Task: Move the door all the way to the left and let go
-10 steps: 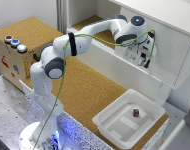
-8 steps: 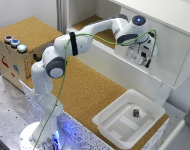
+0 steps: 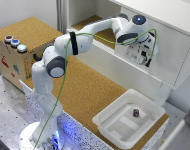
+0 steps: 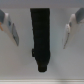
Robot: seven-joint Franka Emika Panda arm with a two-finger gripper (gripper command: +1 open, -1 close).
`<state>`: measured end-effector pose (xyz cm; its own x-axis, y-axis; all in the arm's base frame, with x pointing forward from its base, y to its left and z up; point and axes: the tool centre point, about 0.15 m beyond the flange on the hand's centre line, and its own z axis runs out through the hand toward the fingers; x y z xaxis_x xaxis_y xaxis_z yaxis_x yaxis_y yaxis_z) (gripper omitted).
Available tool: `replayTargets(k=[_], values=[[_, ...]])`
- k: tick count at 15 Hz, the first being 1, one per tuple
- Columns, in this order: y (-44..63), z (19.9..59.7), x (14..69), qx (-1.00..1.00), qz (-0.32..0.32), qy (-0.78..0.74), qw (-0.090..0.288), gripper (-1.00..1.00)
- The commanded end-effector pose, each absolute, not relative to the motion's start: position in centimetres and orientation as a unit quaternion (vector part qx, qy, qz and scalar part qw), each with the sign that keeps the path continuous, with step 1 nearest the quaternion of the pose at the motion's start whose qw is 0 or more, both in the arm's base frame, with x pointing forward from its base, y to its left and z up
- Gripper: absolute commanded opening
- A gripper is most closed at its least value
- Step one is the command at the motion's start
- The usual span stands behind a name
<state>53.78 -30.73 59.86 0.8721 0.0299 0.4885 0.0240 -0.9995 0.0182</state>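
Observation:
The door (image 3: pixel 171 62) is the flat white panel on the exterior view's right half of the white cabinet. The cabinet's other half stands open, showing a cork-coloured inside (image 3: pixel 92 25). My gripper (image 3: pixel 145 56) is up against the door's face. In the wrist view a black vertical handle (image 4: pixel 40 30) runs down the white door (image 4: pixel 52 70). My gripper (image 4: pixel 41 41) is open. One finger (image 4: pixel 11 27) stands on each side of the handle, with a clear gap between each finger and the handle.
A white plastic tray (image 3: pixel 111 121) with a small dark object (image 3: pixel 136 113) in it sits on the cork tabletop (image 3: pixel 90 90) below the cabinet. A wooden box with coloured buttons (image 3: pixel 12 47) stands at the exterior view's left. The arm is in front of the cabinet.

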Motion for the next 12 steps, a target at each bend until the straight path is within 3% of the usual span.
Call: replayTargets(k=[1, 12], values=[[-30.4, 58.6, 54.6, 0.963, 0.264, 0.002, 0.045, -1.0], [-28.8, 57.3, 54.6, 0.959, 0.28, -0.007, 0.047, -1.0]])
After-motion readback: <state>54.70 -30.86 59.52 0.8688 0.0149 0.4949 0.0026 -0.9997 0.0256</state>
